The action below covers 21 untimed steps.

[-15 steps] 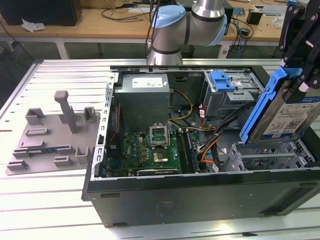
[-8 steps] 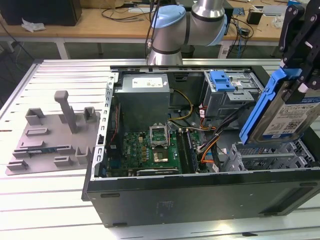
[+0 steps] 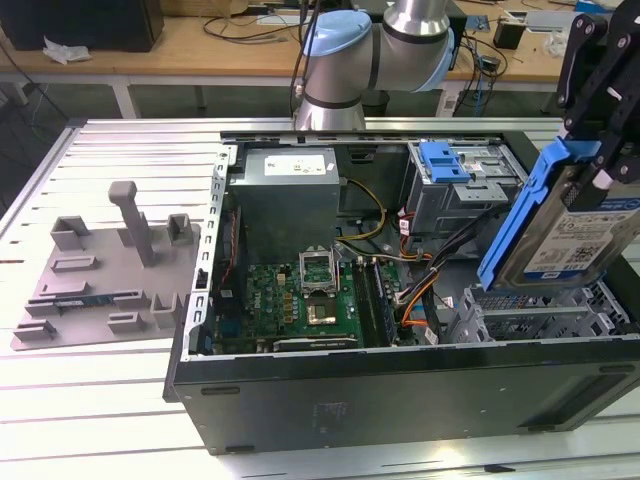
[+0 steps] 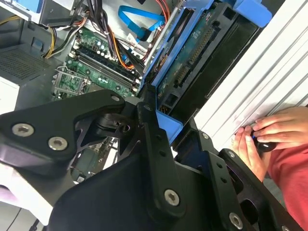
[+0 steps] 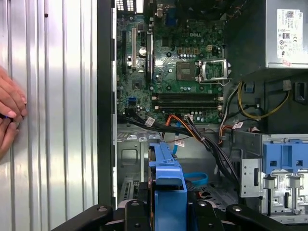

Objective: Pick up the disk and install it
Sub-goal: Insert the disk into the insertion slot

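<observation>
Gripper point(image 3: 603, 140) clamped tight on disk point(image 3: 580, 235), held tilted in air near drive cage point(image 3: 462, 190) (not in yet). Best line disk up square with cage, go slow, stay off cables point(image 3: 432, 262) beside cage.

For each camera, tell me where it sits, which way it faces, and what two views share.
Exterior view: off the arm, looking down into the open computer case; arm behind it, claw gripping the disk at the exterior view's right.
First wrist view: near the wrist, facing into the case over the disk's blue frame toward the motherboard; claw parts show.
Second wrist view: near the wrist, looking past the claw's black links at the disk's underside.
Shared: both wrist views catch a person's hand over the table.
</observation>
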Tool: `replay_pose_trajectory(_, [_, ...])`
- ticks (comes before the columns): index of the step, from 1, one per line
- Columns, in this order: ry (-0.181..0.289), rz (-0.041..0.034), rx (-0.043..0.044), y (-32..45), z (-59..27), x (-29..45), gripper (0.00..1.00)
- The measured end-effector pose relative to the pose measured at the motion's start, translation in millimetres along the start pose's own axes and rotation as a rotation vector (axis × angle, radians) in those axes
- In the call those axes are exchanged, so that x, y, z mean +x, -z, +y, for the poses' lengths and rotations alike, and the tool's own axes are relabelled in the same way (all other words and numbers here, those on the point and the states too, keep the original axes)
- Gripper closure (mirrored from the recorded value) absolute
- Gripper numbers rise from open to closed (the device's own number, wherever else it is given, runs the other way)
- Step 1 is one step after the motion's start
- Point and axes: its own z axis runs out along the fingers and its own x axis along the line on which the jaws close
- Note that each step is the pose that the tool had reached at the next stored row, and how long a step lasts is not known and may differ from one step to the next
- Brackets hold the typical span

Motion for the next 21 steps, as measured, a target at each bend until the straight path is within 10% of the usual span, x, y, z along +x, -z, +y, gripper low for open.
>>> replay_pose_trajectory(21, [0.0,0.0007,0.0,-3.4,2.0,-1.5,0.63])
